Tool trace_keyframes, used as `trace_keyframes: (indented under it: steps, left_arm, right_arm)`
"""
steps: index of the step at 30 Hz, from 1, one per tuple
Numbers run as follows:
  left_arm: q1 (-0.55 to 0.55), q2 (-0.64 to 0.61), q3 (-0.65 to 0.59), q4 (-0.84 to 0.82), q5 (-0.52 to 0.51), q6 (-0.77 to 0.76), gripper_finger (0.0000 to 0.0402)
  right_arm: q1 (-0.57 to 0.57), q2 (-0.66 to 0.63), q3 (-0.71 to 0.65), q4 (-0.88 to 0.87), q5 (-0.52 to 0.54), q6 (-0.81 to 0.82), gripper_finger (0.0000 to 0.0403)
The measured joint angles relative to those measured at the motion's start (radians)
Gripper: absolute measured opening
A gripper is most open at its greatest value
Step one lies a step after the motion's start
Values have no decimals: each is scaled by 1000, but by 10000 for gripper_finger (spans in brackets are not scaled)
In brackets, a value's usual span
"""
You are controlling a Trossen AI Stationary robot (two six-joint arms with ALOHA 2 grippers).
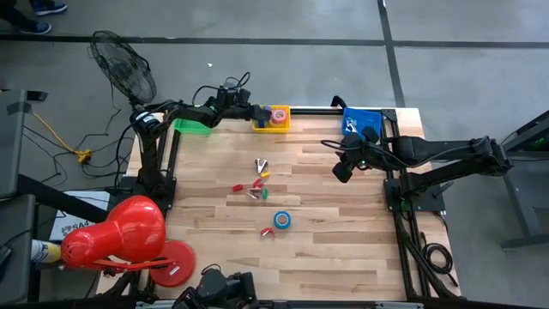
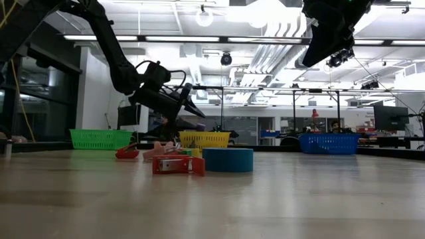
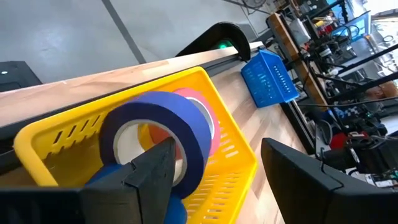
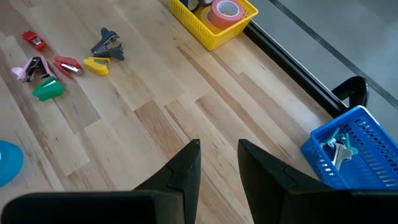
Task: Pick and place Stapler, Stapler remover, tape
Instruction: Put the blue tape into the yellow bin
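Wooden worktop [image 1: 326, 249] seen from above, with three baskets along its far edge: green [image 1: 191, 127] on the left, yellow basket [image 1: 271, 118] in the middle, blue basket [image 1: 358, 120] on the right.

Left pincer [image 1: 260, 112], jaws wide, sits at the yellow basket; in the left wrist view a dark blue tape roll [image 3: 158, 134] stands on edge between its fingers [image 3: 152, 174], leaning on a pink roll [image 3: 199, 106] inside the basket. Whether the fingers touch the blue roll cannot be told.

Right pincer [image 1: 341, 172], jaws narrow and holding nothing, hangs above the worktop near the blue basket, which holds small metal pieces [image 4: 337, 149].

Mid-worktop: a light blue tape roll [image 1: 282, 220] lies flat, apart from a loose cluster of small red, green and yellow staplers and removers [image 1: 256, 182].
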Motion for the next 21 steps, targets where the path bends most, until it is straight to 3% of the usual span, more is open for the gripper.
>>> trace_keyframes:
  steps: [21]
  left_arm:
    - [-1,-36,0,-8,-10,8,232]
  right_arm:
    - [0,0,0,-1,0,-8,98]
